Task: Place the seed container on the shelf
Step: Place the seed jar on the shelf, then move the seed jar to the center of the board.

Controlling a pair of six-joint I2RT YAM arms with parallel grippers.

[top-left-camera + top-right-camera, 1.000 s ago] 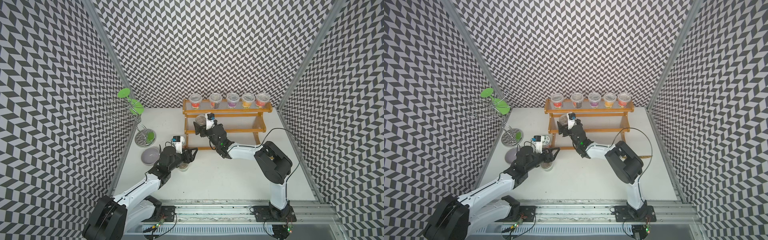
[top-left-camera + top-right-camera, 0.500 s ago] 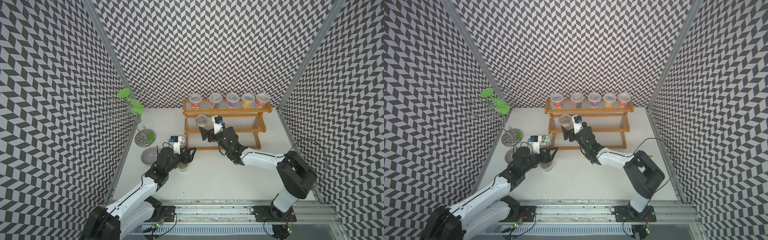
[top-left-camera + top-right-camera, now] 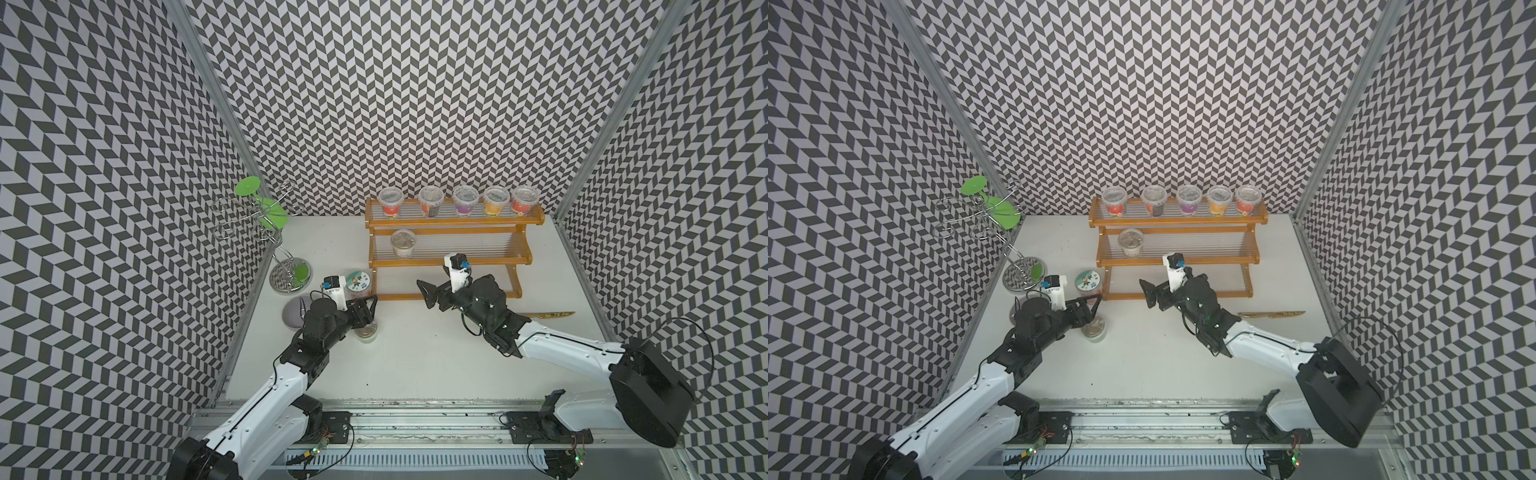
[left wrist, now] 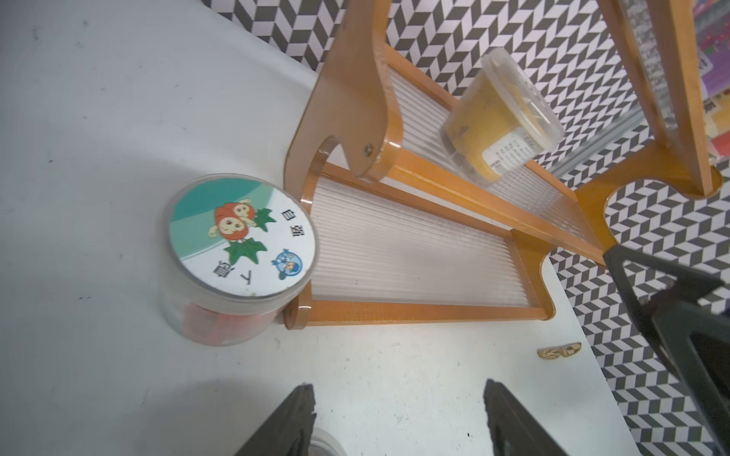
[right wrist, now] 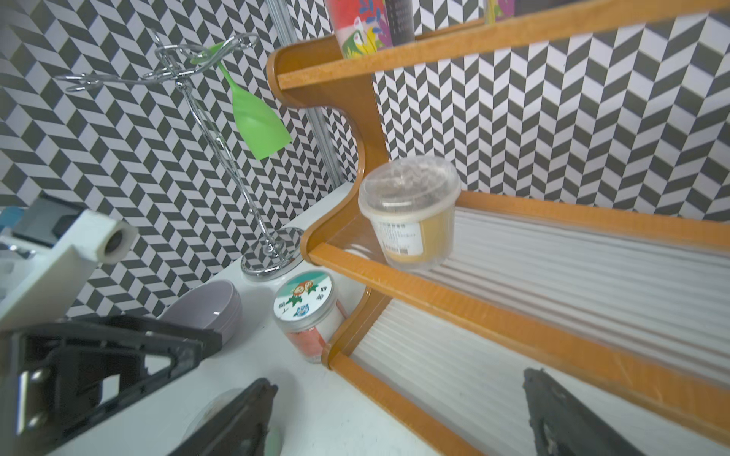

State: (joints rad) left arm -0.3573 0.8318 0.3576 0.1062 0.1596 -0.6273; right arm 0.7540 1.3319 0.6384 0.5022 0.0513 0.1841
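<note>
Plainly, the seed container (image 3: pixel 402 244), a clear lidded plastic tub of tan seeds, is set upright at the left end of the middle tier of the shelf (image 3: pixel 498 262), a stepped rack of orange-brown wood with clear ribbed tiers. The right gripper (image 5: pixel 399 379) is empty. Its black fingers are spread wide in front of the shelf's lowest tier, apart from the tub, and only their ends are caught in the right wrist view. The left gripper (image 4: pixel 397 387) is held in front of the shelf's left end, its fingers parted with bare table (image 4: pixel 395 355) between them. A second clear tub (image 3: pixel 365 331) stands just beneath it. This tub is partly overlapped by the gripper in both top views and cut down to a sliver of rim in the left wrist view, so whether it is touched cannot be told. A round jar with a cartoon lid (image 3: pixel 358 281) is pressed against the shelf's left foot. A row of five colour-filled tubs (image 3: pixel 465 202) is lined along the top tier, with labels too small to be read.
</note>
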